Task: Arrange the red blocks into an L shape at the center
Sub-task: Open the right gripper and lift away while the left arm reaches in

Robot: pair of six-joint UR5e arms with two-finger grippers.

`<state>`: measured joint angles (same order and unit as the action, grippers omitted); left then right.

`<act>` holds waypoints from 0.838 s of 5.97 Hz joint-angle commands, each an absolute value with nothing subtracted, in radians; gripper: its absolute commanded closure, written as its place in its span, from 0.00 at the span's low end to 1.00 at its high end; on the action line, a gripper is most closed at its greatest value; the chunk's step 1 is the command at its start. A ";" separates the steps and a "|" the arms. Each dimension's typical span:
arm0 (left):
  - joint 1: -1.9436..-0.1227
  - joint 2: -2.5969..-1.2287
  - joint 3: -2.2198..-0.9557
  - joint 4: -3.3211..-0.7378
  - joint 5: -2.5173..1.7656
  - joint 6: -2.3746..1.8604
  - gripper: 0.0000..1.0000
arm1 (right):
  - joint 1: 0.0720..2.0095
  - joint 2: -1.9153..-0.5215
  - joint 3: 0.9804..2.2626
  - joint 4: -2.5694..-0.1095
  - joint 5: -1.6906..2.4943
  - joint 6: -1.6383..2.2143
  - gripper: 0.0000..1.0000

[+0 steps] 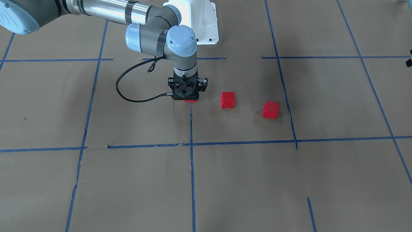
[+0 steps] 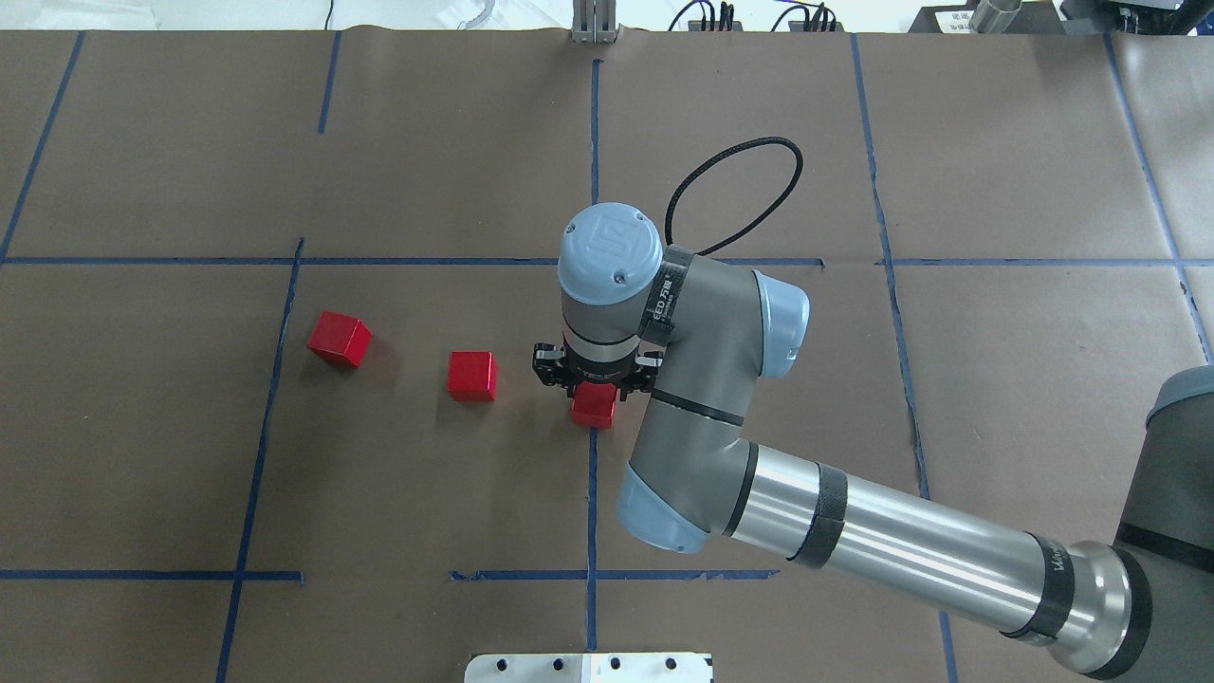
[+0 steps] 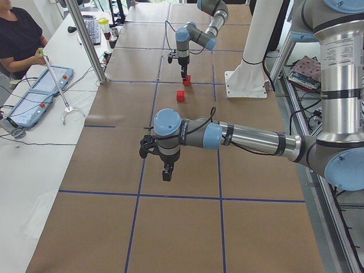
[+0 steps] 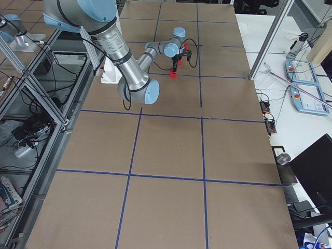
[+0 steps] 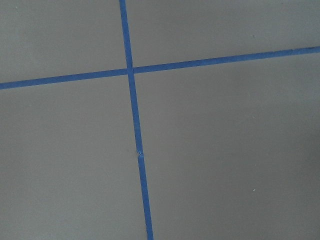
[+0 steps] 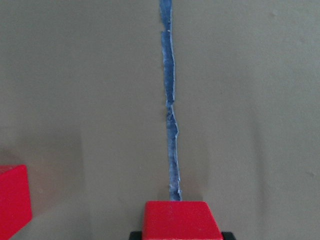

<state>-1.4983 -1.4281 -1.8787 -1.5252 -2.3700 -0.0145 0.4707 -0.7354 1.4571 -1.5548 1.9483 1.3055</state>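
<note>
Red block (image 2: 594, 409) between right claw (image 2: 594, 387) jaws.

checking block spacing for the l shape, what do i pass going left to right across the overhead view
far-left red block → middle red block → red block on the centre tape line → right arm's silver forearm. The right gripper overlaps that third block, so it is left out.

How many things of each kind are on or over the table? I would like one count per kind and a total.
red blocks: 3
grippers, left and right: 2
total: 5
</note>
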 commanded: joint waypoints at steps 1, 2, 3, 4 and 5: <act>-1.499 -1.427 -1.888 -1.526 -2.370 -0.012 0.00 | 0.471 -0.730 1.472 -1.559 1.940 1.318 0.00; -1.449 -1.437 -1.888 -1.528 -2.372 -0.018 0.00 | 0.498 -0.736 1.536 -1.559 1.940 1.316 0.00; -1.410 -1.457 -1.894 -1.555 -2.372 -0.055 0.00 | 0.549 -0.827 1.710 -1.559 1.951 1.312 0.00; -1.340 -1.474 -1.894 -1.659 -2.411 -0.199 0.00 | 0.586 -0.901 1.818 -1.572 1.951 1.309 0.00; -1.240 -1.532 -1.893 -1.763 -2.424 -0.370 0.00 | 0.618 -1.002 1.923 -1.586 1.956 1.298 0.00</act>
<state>-1.3265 -1.4878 -1.8934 -1.6674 -2.4060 -0.2201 0.5837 -0.9109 1.8145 -1.5735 1.9520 1.3061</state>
